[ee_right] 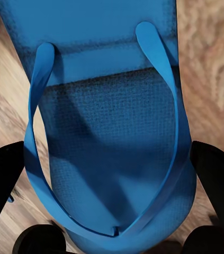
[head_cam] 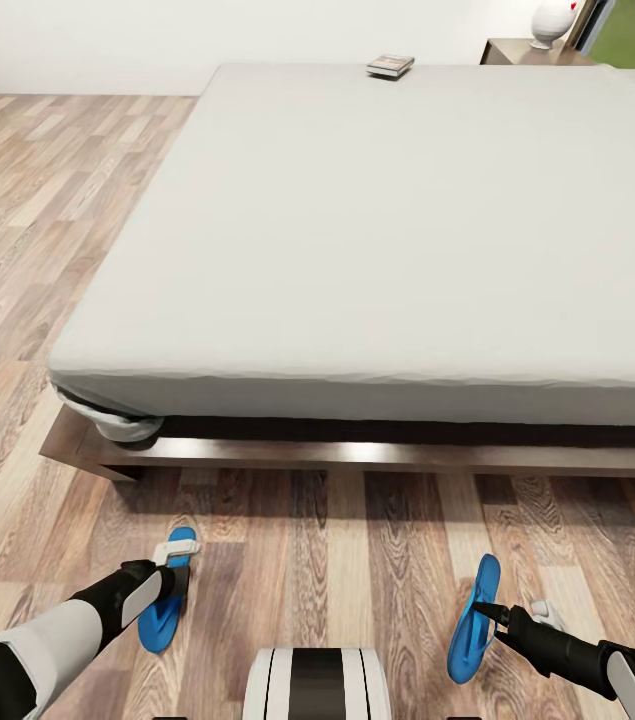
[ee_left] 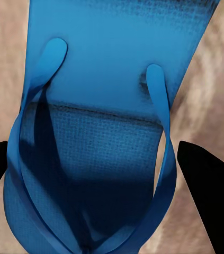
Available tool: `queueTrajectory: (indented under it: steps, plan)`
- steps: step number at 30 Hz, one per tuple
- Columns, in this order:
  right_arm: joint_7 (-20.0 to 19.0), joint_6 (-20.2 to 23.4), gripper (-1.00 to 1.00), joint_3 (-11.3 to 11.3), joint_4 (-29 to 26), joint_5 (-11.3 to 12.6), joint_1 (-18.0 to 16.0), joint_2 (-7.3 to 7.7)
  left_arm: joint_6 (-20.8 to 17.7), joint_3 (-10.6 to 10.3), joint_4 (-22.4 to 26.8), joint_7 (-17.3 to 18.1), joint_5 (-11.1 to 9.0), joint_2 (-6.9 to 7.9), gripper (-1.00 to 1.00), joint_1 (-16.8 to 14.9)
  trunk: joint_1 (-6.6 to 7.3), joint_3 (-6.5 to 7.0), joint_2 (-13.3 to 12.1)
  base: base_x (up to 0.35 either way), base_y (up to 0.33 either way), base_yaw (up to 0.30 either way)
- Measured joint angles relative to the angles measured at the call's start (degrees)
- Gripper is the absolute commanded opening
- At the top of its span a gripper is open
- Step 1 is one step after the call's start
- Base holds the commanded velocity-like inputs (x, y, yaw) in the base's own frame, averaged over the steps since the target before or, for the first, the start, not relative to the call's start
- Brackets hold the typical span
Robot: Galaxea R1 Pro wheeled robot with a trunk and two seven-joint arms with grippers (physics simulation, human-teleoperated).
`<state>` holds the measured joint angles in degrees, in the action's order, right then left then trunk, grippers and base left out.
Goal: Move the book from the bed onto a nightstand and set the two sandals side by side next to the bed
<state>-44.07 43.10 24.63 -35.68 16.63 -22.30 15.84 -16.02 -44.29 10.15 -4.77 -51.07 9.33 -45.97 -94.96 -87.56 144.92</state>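
- Left gripper [head_cam: 175,575]: it holds the left sandal [head_cam: 165,600], which is lifted off the floor [head_cam: 357,560] near the bed's front left corner. In the left wrist view my two dark fingers [ee_left: 209,185] stand either side of the left sandal [ee_left: 98,132] with floor showing between; I judge the jaws parted by its width, gripping it.
- Right gripper [head_cam: 492,610]: it meets the right sandal [head_cam: 474,620], which hangs tilted in it, off the floor. In the right wrist view the fingers [ee_right: 215,180] flank the right sandal [ee_right: 109,121] and pinch it.
- Sandals: well apart from each other, both held above the floor before the front edge of the bed [head_cam: 407,250]; not yet side by side.
- Book [head_cam: 390,66]: on the mattress at the far edge, near the nightstand [head_cam: 512,50] beyond the far right corner.
- Risk, right side: a thin sole held by its edge may twist or slip out, landing upside down or askew.
- Risk, left side: a grip on the strap alone could let the sole swing and drag on the planks.
- Risk, both: sliding either sandal forward may push it under the bed frame [head_cam: 407,455].
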Motion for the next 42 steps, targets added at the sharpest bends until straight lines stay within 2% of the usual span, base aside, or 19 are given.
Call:
queueTrajectory:
  steps: [5, 13, 16, 27, 30, 42]
  plan:
    - [0.0, 0.0, -1.00, 0.0, 0.0, -0.1, 0.0, 0.00, 0.0, 0.0, 0.0, 0.0, 0.0, -0.07, -1.00, 0.0, -0.11, -0.88, 0.1, 0.000, 0.000, 0.000]
    - [0.0, 0.0, -1.00, 0.0, 0.0, 0.0, 0.0, 0.00, 0.0, 0.0, 0.0, 0.0, 0.0, -0.08, -1.00, 0.0, -0.10, -0.89, 0.1, 0.000, 0.000, 0.000]
    - [0.0, 0.0, -1.00, 0.0, 0.0, -0.1, 0.0, 0.00, 0.0, 0.0, 0.0, 0.0, 0.0, -0.08, -1.00, 0.0, -0.18, -1.55, 0.1, 0.000, 0.000, 0.000]
    - [0.0, 0.0, -1.00, 0.0, 0.0, 0.0, 0.0, 0.00, 0.0, 0.0, 0.0, 0.0, 0.0, -0.08, -1.00, 0.0, -0.18, -1.55, 0.1, 0.000, 0.000, 0.000]
    - [0.0, 0.0, -1.00, 0.0, 0.0, -0.1, 0.0, 0.00, 0.0, 0.0, 0.0, 0.0, 0.0, -0.08, -1.00, 0.0, -0.26, -2.21, 0.1, 0.000, 0.000, 0.000]
    - [0.0, 0.0, -1.00, 0.0, 0.0, 0.0, 0.0, 0.00, 0.0, 0.0, 0.0, -0.1, 0.0, -0.08, -1.00, 0.0, -0.26, -2.22, 0.1, 0.000, 0.000, 0.000]
